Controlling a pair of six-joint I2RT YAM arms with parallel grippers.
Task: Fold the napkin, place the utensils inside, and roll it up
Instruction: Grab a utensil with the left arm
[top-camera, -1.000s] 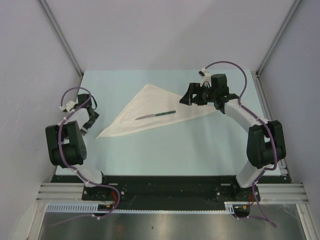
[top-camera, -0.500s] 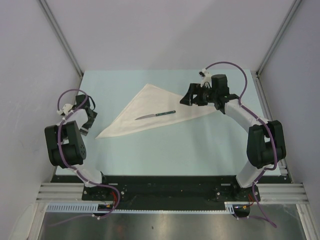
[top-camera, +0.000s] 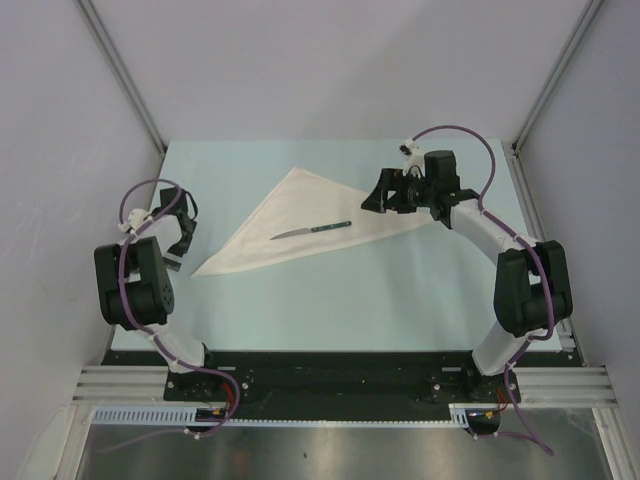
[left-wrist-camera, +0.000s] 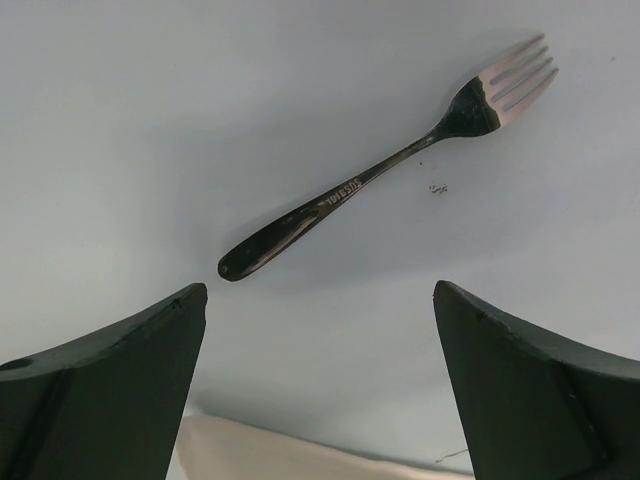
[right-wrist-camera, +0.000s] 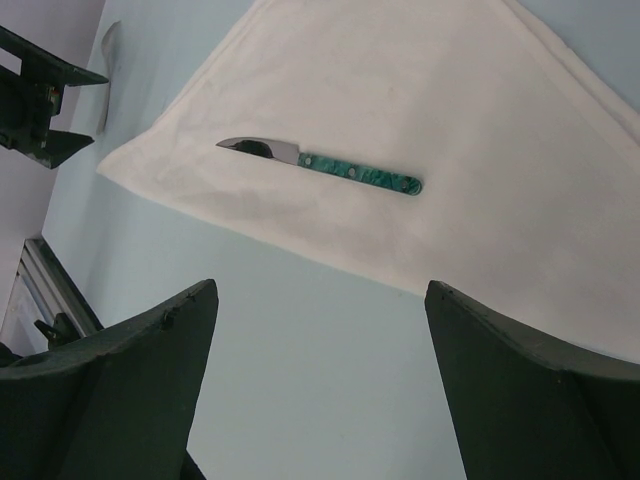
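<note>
The white napkin (top-camera: 300, 212) lies folded into a triangle in the middle of the pale blue table (top-camera: 350, 300). On it rests a knife (top-camera: 311, 231) with a teal handle (right-wrist-camera: 362, 176), its blade pointing left. A dark metal fork (left-wrist-camera: 385, 172) lies on the bare table past the napkin's left corner (left-wrist-camera: 300, 452). My left gripper (left-wrist-camera: 318, 290) hangs open just short of the fork's handle, nothing between its fingers. Over the napkin's right corner my right gripper (right-wrist-camera: 320, 287) is open and empty, and it sits at the right end of the cloth in the top view (top-camera: 386, 196).
White enclosure walls with metal frame posts (top-camera: 125, 75) close in the table on three sides. The arms' black base plate (top-camera: 320, 375) runs along the near edge. In the right wrist view my left gripper (right-wrist-camera: 40, 100) shows at the far left.
The left arm has shifted slightly near the table's left edge and its jaws have spread a little wider. The right arm, napkin and knife have not moved.
</note>
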